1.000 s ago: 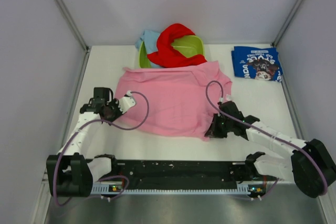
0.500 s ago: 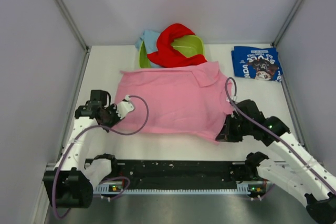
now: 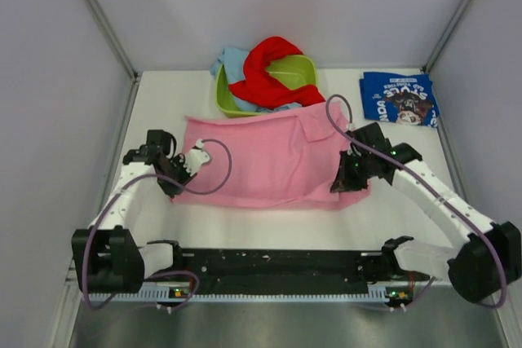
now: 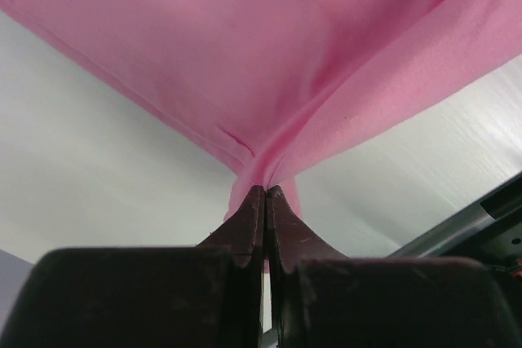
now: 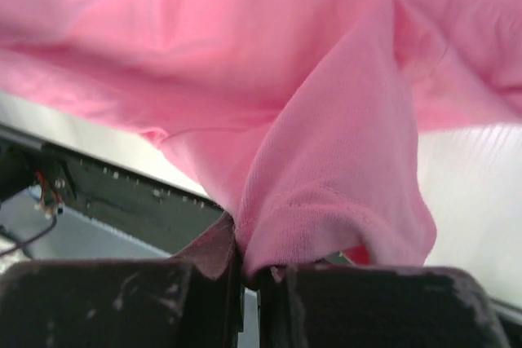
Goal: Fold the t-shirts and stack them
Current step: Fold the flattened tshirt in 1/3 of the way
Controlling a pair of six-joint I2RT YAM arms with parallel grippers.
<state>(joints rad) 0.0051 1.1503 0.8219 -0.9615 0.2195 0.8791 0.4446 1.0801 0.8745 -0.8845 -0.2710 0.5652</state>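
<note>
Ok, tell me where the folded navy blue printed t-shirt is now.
In the top view, the folded navy blue printed t-shirt lies at the far right of the table, apart from the lime green plastic tub to its left.

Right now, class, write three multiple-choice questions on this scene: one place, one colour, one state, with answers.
1. Where is the navy t-shirt? A far right of the table; B near left corner; C on the left wall.
2. Which colour t-shirt drapes over the lime green tub? A yellow; B red; C black.
3. The left claw is: A open; B shut on a cable; C shut on the pink t-shirt.
Answers: 1A, it lies folded at the far right; 2B, the red t-shirt covers the rim; 3C, its closed jaws pinch pink cloth.
</note>
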